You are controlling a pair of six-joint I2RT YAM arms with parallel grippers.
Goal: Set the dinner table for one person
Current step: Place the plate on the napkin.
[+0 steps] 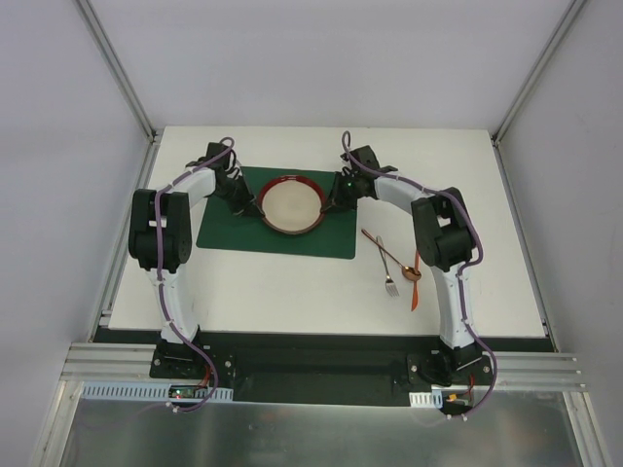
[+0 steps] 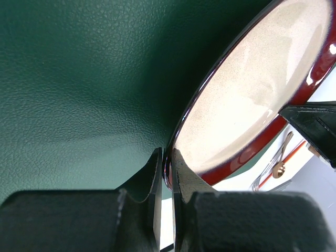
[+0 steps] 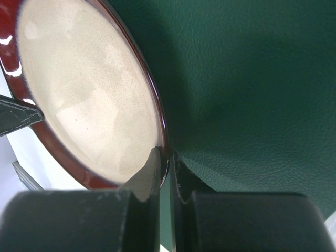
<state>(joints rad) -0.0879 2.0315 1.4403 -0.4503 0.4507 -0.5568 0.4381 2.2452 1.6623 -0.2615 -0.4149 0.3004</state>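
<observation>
Plate (image 1: 291,204), centre frame, over the placemat (image 1: 229,235) on the dinner table (image 1: 292,292). Left gripper (image 2: 167,159) and right gripper (image 3: 167,159) pinch opposite rims. You should lower both sides level and release together.

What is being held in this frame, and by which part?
The plate is held by both grippers. The left gripper pinches its dark red rim on the left side, and the right gripper pinches the rim on the opposite side.
</observation>
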